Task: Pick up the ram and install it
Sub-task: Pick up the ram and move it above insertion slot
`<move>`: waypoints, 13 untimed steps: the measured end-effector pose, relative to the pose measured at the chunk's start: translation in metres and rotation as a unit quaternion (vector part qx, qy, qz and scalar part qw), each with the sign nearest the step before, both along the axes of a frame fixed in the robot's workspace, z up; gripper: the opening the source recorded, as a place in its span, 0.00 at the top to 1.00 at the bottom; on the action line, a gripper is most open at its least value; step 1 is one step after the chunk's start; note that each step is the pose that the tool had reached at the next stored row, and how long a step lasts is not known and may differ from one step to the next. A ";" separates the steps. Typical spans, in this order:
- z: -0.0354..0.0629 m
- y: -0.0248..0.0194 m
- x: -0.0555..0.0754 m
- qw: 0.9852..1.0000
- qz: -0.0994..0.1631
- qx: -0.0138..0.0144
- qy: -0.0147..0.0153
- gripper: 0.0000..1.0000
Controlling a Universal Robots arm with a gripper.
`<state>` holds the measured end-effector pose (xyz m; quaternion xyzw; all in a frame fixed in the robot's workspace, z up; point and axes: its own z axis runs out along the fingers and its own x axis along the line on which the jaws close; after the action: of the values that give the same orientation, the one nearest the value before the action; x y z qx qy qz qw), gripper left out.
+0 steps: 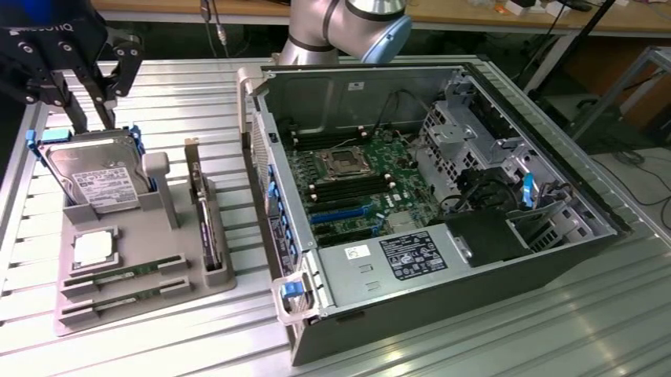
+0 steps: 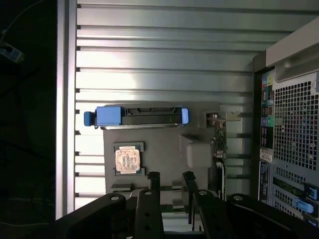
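Exterior view first: the gripper [image 1: 93, 110] hangs in the air at the upper left, above the far end of a gray tray [image 1: 157, 208] that sits on the ribbed metal table [image 1: 441, 345]; its claw is partly open and there is nothing in it. The ram [image 1: 128, 274] stands on edge in a slot at the near end of that tray, well apart from the claw and untouched; its twin [image 1: 124, 299] stands in the next slot, just beside it and parallel. A square silver CPU [image 1: 94, 247] rests flat just behind the two sticks; behind that a hard drive [image 1: 100, 177] with a white label stands upright in a blue bracket; a dark card [image 1: 207, 228] stands on edge along the tray's side nearest the computer case [image 1: 545, 236]. The case lies open on the exterior view's right, its green motherboard [image 1: 362, 184] facing up. From the wrist view the two fingers [image 2: 153, 186] stand apart with bare tray [image 2: 164, 144] between them; the hard drive [image 2: 139, 115] and CPU [image 2: 127, 160] lie beyond the fingertips, and the case's perforated panel [image 2: 294, 129] is alongside.
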<state>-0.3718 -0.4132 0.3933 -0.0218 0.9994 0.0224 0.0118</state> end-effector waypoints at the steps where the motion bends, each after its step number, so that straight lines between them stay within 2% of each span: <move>1: 0.0000 0.0000 0.000 1.000 0.012 0.000 0.000 0.68; 2: 0.0000 0.0000 0.000 1.000 0.024 0.000 0.000 0.68; 4: 0.0000 0.0000 0.000 0.998 0.060 0.000 0.000 0.68; 8: 0.0000 0.0000 0.000 0.995 0.100 0.000 0.000 0.68; 9: 0.0000 0.0000 0.000 0.994 0.112 0.000 0.000 0.68; 10: 0.0000 0.0000 0.000 0.991 0.132 0.000 0.000 0.68; 13: 0.0000 0.0000 0.000 0.985 0.171 0.000 0.000 0.68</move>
<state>-0.3718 -0.4132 0.3933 -0.1923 0.9810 0.0241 0.0078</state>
